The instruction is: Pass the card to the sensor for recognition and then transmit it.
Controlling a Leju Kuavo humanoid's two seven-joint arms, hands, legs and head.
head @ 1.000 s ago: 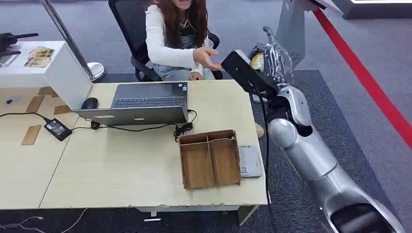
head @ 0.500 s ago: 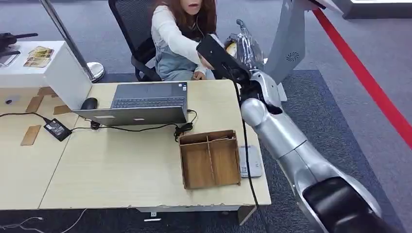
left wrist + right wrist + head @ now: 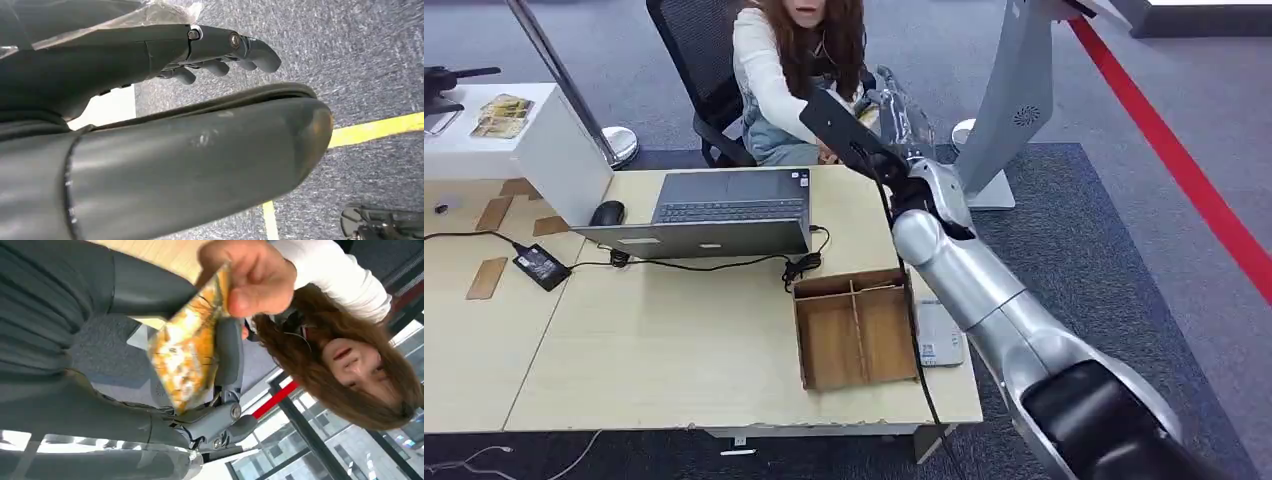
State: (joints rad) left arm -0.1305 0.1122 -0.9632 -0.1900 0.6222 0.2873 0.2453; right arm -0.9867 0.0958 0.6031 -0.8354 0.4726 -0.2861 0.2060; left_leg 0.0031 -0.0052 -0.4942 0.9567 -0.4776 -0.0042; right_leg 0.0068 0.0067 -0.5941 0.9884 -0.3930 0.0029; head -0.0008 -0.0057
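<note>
Right hand: my right hand [image 3: 894, 105] is raised at 12 o'clock beyond the desk [image 3: 674, 350], fingers open, leaving the card [image 3: 192, 347] to the person [image 3: 789, 70].
Card: my fingers [image 3: 227, 357] have let it go; the person's hand [image 3: 250, 275] pinches its far end. I judge this the hand-over, so only the person holds it now.
Left hand: my left hand [image 3: 220, 47] hangs over the carpet, fingers open and nearly straight, nothing in them.
Sensor: the flat grey reader [image 3: 939, 335] lies at 3 o'clock of the wooden tray [image 3: 856, 325], touching it; my forearm covers part of it.
Hard to tell: the wrist camera hides the contact from the head view; how firmly the person grips, I cannot tell.
</note>
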